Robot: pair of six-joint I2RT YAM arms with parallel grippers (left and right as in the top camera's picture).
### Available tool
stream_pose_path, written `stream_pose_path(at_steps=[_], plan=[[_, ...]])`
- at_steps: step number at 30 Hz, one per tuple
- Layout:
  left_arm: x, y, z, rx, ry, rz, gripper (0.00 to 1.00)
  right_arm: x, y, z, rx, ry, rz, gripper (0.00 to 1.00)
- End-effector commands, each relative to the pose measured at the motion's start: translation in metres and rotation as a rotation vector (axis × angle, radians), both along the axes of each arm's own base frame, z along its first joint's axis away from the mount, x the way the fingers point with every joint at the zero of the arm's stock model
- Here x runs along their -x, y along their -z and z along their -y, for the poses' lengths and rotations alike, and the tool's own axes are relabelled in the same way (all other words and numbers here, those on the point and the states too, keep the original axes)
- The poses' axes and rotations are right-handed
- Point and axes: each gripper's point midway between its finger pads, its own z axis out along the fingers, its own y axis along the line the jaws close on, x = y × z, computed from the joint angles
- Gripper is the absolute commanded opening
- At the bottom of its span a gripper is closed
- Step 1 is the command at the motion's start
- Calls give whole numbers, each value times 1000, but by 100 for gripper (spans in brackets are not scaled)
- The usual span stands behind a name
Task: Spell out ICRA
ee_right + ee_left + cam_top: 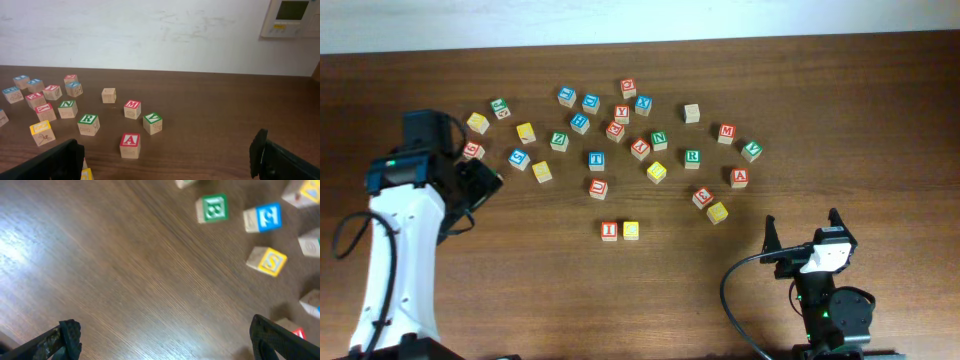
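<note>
While neither arm carries anything, entries run as follows.

Left fingers (65,337): spread wide with nothing between them, over bare brown wooden counter (100,255). Loose cubes lie at the right edge of that wrist view.

Right fingers (270,155): likewise apart and empty, at the lower right of the overhead frame, well apart from every block.

Wooden cube with a red I face (609,230) and wooden cube with a yellow C face (631,230): side by side at lower centre of the overhead frame. Word judged half done.

Wooden cube with a green R face (692,157): right of centre, with neighbours near but not touching.

Wooden cube with a red A face (739,177): to the right of the R cube and slightly lower in the frame.

Step in hand, as judged: fetch the R cube.

Handling note: the right arm sits nearer. Descend straight over the cube and close across two flat sides, staying clear of the yellow-faced wooden cube (657,171) to its left. Set it down just right of the C cube, letter upward and in line.
</note>
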Motion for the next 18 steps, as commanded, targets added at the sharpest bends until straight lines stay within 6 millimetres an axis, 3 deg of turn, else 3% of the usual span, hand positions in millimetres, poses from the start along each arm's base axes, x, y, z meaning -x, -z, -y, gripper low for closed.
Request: stream_pose_path(at_steps=[1,2,3,6,13,18], plan=[[2,-3,-6,30,-24,19,99,2,-2,-21,-91,-121,5,98],[2,-3,-6,30,-23,17,99,4,-5,-34,-135,-194,10,98],[2,-3,-6,30,-24,17,99,13,-13,-62,-241,-360,8,98],[2,-3,-6,30,-24,17,99,50,-20,-117,-440,-737,-95,98],[2,-3,-6,30,-24,17,99,65,-76,-123,-691,-844,-10,98],[2,-3,-6,30,-24,17,99,122,-179,-114,-619,-994,456,98]])
